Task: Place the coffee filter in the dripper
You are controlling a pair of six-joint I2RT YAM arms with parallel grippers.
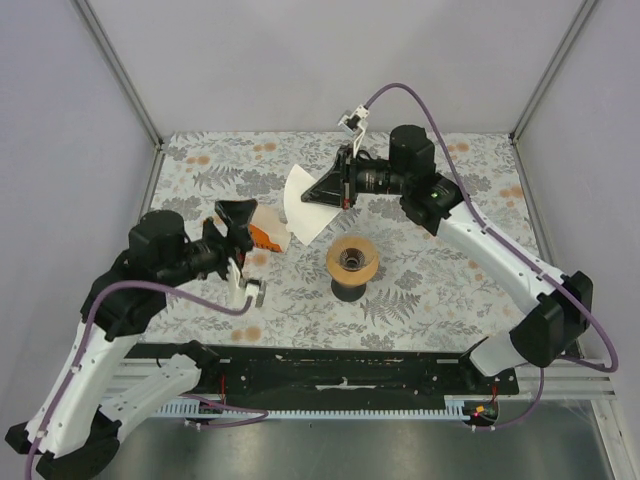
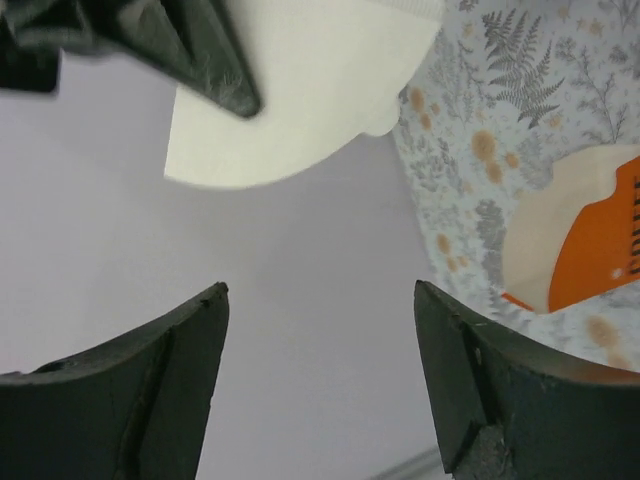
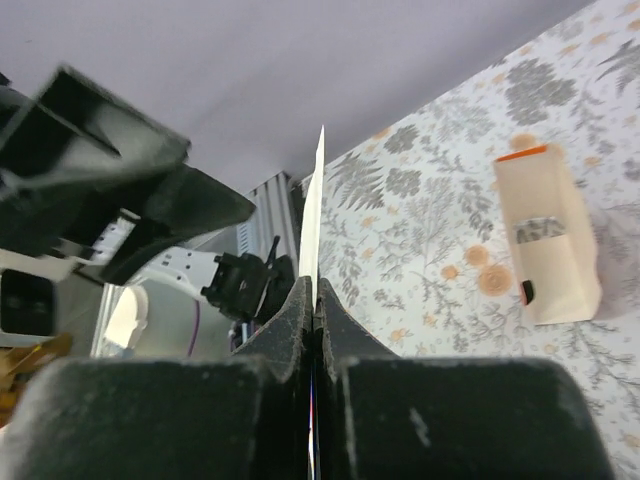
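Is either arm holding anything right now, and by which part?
The right gripper pinches the coffee filter flat near its narrow end; the left gripper is open, holding nothing.

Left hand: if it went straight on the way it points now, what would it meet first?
Probably the filter, held ahead by the right hand. It sits off-centre from the open left hand, so a miss is possible.

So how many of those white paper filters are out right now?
1: a coffee filter pinched in the right claw, held just beyond the dripper. Any inside the orange and white pack would be hidden.
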